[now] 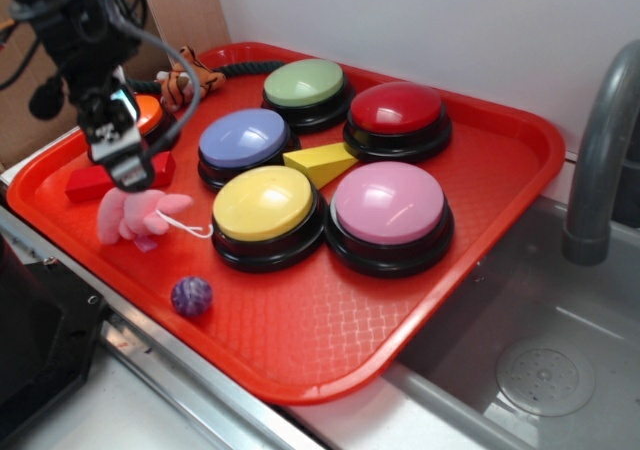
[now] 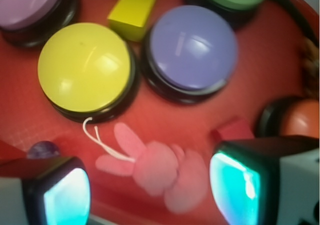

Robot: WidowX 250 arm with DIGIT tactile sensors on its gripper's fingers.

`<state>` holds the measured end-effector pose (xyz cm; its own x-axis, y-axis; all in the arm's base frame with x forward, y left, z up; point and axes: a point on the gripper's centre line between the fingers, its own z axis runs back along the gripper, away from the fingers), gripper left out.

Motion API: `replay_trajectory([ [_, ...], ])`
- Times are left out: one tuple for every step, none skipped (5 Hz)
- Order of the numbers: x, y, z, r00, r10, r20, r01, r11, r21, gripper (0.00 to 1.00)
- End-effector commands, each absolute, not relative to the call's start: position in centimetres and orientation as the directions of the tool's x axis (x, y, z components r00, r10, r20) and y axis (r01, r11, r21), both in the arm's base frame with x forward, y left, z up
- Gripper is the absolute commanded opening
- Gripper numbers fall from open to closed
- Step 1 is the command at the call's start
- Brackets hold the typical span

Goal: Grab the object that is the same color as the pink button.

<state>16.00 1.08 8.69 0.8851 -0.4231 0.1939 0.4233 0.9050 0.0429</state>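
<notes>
Red tray on worktop. Gripper spread open directly above pink plush toy; pre-grasp step. Next: descend, close fingers around toy.

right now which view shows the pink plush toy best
The wrist view: the pink plush toy lies whole between the two fingers, limbs and white string loop visible, though slightly blurred. In the exterior view the toy is smaller, and the gripper above covers its top.
</notes>
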Motion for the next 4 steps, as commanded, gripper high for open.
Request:
replay_trajectory([
  [16.1,1.6,5.5,0.767,-0.578,0.278,0.601,0.799,0.003,1.0],
  [15.8,2.2,4.4,0.705,-0.643,0.299,0.677,0.735,-0.017,1.0],
  [15.6,2.2,3.8,0.684,-0.678,0.269,0.703,0.711,0.006,1.0],
  [15.9,2.4,2.6,0.687,-0.68,0.258,0.705,0.71,-0.006,1.0],
])
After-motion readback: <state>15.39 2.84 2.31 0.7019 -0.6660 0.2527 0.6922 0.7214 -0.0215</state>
